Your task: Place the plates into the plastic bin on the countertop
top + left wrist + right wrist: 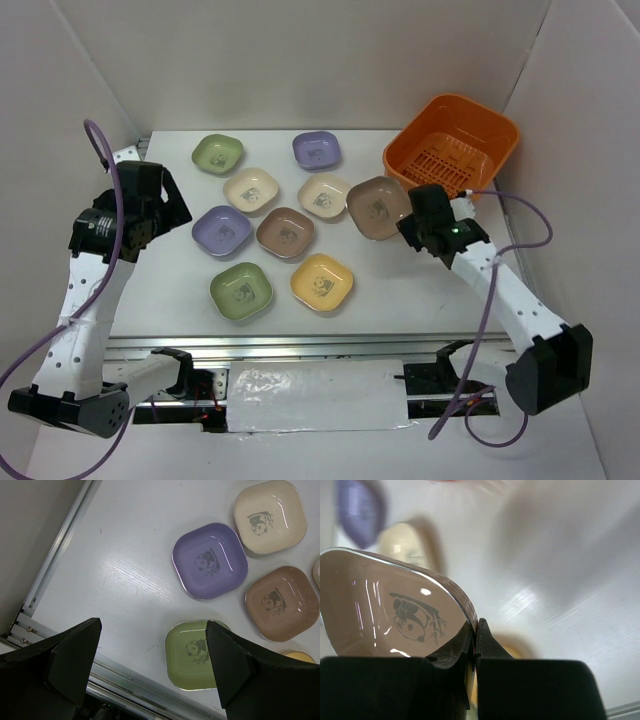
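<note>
My right gripper is shut on the right rim of a brown plate and holds it tilted above the countertop, just left of the orange plastic bin. In the right wrist view the brown plate sits pinched in the gripper. The other plates lie flat: green, lilac, two cream, lilac, brown, green and yellow. My left gripper is open and empty, above the countertop left of the plates.
White walls close in the back and both sides. A metal rail runs along the countertop's front edge. In the left wrist view the near green plate lies by the right finger, with the lilac plate beyond.
</note>
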`<control>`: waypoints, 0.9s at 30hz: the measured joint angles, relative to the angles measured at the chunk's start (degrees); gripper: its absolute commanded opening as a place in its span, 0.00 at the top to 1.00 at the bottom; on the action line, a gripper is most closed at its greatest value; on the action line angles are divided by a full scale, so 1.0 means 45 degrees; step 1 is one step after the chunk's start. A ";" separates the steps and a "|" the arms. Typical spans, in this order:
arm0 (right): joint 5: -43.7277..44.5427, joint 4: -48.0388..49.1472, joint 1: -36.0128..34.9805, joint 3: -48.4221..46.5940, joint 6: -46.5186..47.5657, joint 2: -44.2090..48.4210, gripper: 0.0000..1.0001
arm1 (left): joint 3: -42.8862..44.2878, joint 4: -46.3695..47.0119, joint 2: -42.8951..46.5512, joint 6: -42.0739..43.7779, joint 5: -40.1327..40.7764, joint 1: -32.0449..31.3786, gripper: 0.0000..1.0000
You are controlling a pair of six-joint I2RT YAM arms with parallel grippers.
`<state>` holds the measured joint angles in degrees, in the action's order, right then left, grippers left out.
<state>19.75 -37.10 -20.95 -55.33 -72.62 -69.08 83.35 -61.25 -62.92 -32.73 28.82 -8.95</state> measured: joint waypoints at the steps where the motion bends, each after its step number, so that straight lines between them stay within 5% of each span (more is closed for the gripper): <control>1: -0.0126 -0.0126 0.0112 -0.0287 0.0189 0.0364 1.00 | 0.0000 0.0000 0.0000 0.0000 -0.0010 -0.0005 0.01; 8: -0.0831 -0.0457 0.2880 -0.3852 0.2127 0.0117 1.00 | 0.0160 0.0034 -0.0102 0.0010 -0.0466 -0.0010 0.01; 19: -0.2467 -0.3560 0.6596 -1.8778 0.7359 -1.2269 1.00 | 0.0563 0.0393 -0.0359 0.0782 -0.1982 -0.0355 0.01; 27: -0.2783 -0.3983 0.7635 -1.5664 0.8471 -1.3100 1.00 | -0.0170 0.0583 0.0049 0.1112 -0.2161 -0.0563 0.01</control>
<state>7.22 -55.02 13.41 -125.82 -34.50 -128.03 82.59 -58.63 -62.70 -27.73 19.09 -11.49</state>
